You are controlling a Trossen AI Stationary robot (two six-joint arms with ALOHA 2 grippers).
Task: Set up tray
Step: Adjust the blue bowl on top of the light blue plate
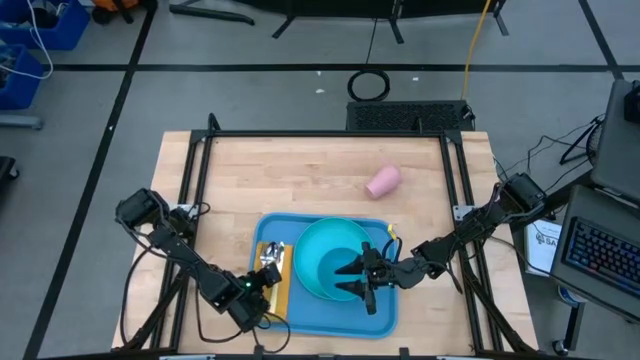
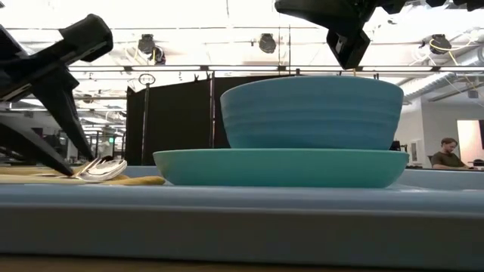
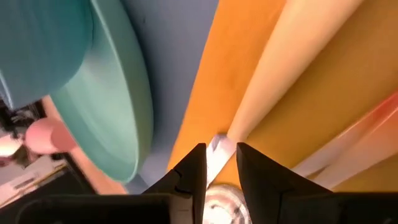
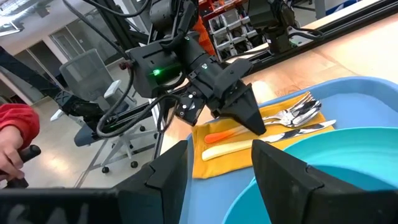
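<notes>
The big blue tray (image 1: pixel 385 315) sits at the table's near edge. On it, a bowl (image 1: pixel 345 255) rests in a plate (image 1: pixel 310 285). The right gripper (image 1: pixel 352 279) hovers there, wide. The left gripper (image 1: pixel 270 285), narrow, meets the cutlery (image 1: pixel 270 262) on the napkin (image 1: pixel 284 290).

Room: grey floor (image 1: pixel 250 90) crossed by dark lines; black partition screen (image 2: pixel 178 113); ceiling spotlights (image 2: pixel 266 42); grey office chair (image 4: pixel 93 74); blue storage bins (image 1: pixel 40 30); seated person (image 2: pixel 448 153) at far desk.
</notes>
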